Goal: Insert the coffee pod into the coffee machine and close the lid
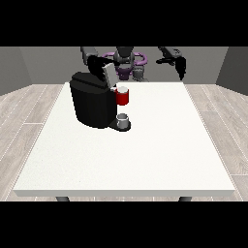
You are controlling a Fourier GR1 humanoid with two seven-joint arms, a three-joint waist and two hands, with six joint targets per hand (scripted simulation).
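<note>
**Coffee machine with its lid up, 2 hands near the back of the table**

Sitting on the left half of the white table (160, 160) is the black coffee machine (91, 104), and its lid (108, 73) is being shown tilted up and open. A red piece (123, 97), possibly the coffee pod, is being seen at the machine's front, just under the lid; whether it's actually the pod can't be told. A small grey cup (123, 119) is being kept on the machine's base plate, right below that red piece.

The hand at the view's left (95, 63) is being held just behind the lid, close to its top edge. Contact can't be made out, and its fingers can't be read either.

The hand at the view's right (180, 66) is being held up in the air past the table's far right corner, well apart from the machine, fingers hanging down, nothing being held.
</note>
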